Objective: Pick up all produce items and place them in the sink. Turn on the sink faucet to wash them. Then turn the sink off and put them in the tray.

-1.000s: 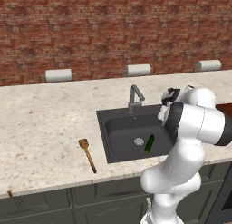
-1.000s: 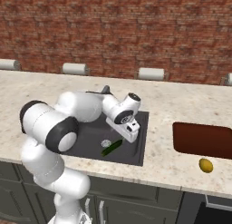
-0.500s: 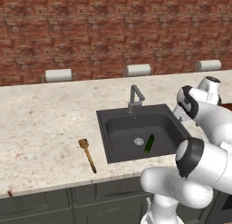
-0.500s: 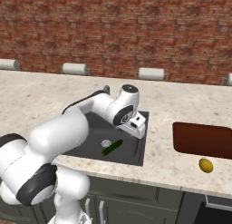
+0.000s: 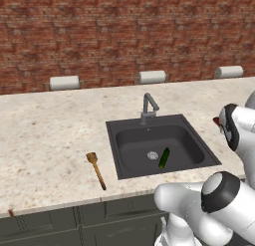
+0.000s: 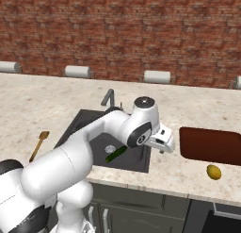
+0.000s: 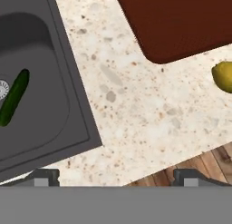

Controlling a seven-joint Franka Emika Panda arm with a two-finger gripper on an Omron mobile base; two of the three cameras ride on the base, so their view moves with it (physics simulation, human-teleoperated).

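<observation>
The slim dark green cucumber [image 5: 164, 158] [image 6: 115, 154] [image 7: 13, 103] lies in the dark grey sink [image 5: 129, 145] [image 6: 82, 128] [image 7: 50, 105], next to the round drain. The small yellow produce piece [image 6: 213, 171] [image 7: 223, 75] rests on the counter in front of the reddish-brown tray [image 6: 212, 145] [image 7: 181, 19]. My gripper [image 6: 164, 146] [image 7: 117, 177] hangs open and empty over the bare counter strip between sink and tray. The grey faucet [image 5: 148, 108] [image 6: 108, 97] stands at the sink's back rim.
A brown wooden spoon [image 5: 96, 169] [image 6: 38, 145] lies on the counter left of the sink. The counter's front edge and the wood floor [image 7: 190, 164] lie just below my gripper. A brick wall with white paper towel rolls [image 5: 152, 76] backs the counter.
The arm has swung right, from above the sink to the counter strip beside the tray. The cucumber has stayed in the sink, and the gripper has stayed open.
</observation>
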